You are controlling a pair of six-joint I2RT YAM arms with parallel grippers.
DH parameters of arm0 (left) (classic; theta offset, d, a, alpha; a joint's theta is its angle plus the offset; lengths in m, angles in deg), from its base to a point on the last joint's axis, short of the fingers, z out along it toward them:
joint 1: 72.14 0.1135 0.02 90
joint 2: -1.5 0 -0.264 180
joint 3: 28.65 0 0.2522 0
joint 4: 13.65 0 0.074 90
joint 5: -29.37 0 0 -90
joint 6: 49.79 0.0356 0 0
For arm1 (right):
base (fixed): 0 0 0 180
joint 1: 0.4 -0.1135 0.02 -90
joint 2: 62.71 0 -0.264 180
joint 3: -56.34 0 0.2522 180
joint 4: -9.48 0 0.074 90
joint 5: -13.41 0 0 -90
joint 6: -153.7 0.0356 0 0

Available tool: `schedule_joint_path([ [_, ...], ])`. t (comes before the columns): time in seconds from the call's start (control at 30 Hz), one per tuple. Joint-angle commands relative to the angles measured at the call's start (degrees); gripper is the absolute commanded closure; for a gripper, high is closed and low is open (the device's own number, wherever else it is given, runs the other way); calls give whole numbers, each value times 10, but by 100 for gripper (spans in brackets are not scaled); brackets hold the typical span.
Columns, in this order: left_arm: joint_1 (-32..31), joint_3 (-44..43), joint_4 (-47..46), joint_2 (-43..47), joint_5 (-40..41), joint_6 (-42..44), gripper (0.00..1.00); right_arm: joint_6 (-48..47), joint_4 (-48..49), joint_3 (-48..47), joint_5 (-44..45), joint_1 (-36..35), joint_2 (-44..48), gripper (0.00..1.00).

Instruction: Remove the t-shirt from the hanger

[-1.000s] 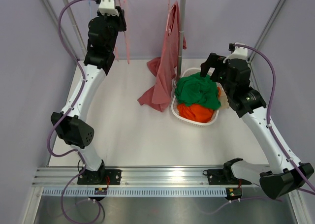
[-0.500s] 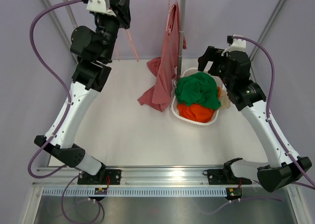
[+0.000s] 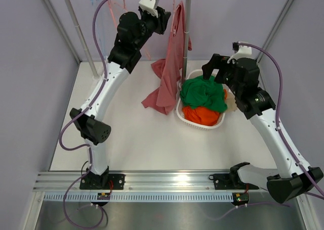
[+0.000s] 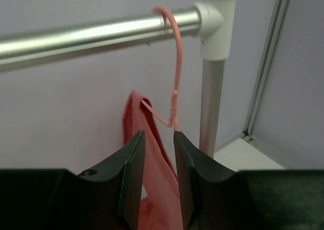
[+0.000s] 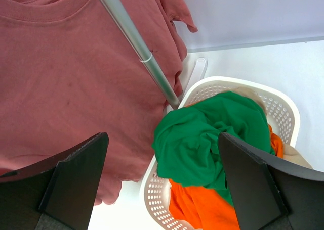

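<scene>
My left claw (image 4: 157,136), narrowly parted and empty, is nearest, just under the rail (image 4: 91,36), the upright neck of the hanger (image 4: 176,83) dead ahead, the t-shirt (image 4: 137,120) drooping below the rail, while my right claw (image 5: 162,137) gapes wide, well off.

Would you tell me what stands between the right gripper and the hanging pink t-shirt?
The rack's upright silver metal pole, crossing in front of the pink t-shirt in the right wrist view.

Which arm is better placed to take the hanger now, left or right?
Left. The left pincer is up by the rail, with the hanger neck just beyond its fingertips. The right pincer is lower, wide open over the basket, facing the shirt body.
</scene>
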Motion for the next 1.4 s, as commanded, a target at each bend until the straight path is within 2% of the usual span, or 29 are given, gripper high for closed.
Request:
schedule_joint_path([
  [0.0,4,-49,3,-12,-68,-27,67,-8,6,0,-7,0,23,0],
  [0.5,3,-40,-6,-39,-92,-40,69,-5,18,23,-9,0,19,1],
  [0.8,-6,-42,0,-55,-73,-14,72,-3,21,26,-11,0,24,1],
  [0.9,-12,-38,5,-58,-59,10,74,-2,22,27,-12,-1,26,1],
  [0.93,-15,-36,8,-58,-49,20,78,-2,22,27,-12,0,26,1],
  [1.07,-33,-28,8,-54,17,70,85,-2,24,30,-13,0,28,1],
  [1.3,-57,-15,-25,-41,75,121,100,1,27,34,-19,-1,29,1],
  [1.37,-58,-15,-30,-41,79,125,100,2,27,34,-19,0,29,0],
])
